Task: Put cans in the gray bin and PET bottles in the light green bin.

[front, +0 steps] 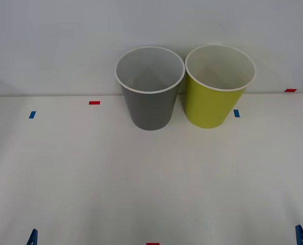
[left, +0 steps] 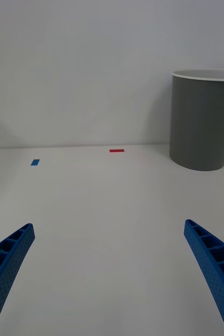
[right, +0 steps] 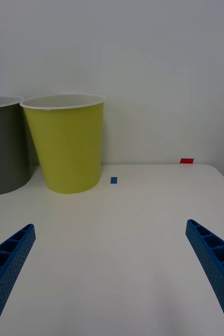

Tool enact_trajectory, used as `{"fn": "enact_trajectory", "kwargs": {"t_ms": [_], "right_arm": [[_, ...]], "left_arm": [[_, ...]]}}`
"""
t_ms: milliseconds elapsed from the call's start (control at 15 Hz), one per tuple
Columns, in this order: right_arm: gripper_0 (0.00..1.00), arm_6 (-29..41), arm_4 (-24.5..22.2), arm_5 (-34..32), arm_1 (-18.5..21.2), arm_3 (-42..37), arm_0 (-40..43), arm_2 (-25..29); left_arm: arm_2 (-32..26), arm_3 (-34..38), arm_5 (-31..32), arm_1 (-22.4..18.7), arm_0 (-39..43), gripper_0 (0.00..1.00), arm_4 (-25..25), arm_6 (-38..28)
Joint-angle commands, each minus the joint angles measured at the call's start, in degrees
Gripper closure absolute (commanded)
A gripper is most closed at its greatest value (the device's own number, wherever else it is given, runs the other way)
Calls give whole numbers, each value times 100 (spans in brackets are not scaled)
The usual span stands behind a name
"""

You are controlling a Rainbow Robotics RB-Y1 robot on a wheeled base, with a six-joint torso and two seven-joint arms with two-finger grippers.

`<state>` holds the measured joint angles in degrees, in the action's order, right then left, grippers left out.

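A white tabletop met a plain white wall. The left gripper hung spread and empty over it. Blue and red tape marks dotted the surface. The gray bin stood just beside the light green bin at the wall. The right gripper was spread too.

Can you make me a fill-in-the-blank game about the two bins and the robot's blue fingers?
1. The gray bin stands on the robot's ____ of the green bin.
2. Both bins stand upright near the ____ edge of the table.
3. The left gripper and right gripper are both ____.
4. The rims of both bins are ____.

Missing words: left; far; open; white
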<state>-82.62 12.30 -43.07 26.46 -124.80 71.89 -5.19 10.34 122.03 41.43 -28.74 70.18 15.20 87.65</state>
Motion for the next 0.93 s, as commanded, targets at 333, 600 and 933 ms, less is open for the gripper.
{"fn": "enact_trajectory", "kwargs": {"t_ms": [333,600,933], "right_arm": [[0,0,0,0,0,0,0,0],[0,0,0,0,0,0,0,0],[0,0,0,0,0,0,0,0]], "left_arm": [[82,-320,357,27,119,3,-26,24],[82,-320,357,27,119,2,-26,24],[82,-320,357,27,119,2,-26,24]]}}
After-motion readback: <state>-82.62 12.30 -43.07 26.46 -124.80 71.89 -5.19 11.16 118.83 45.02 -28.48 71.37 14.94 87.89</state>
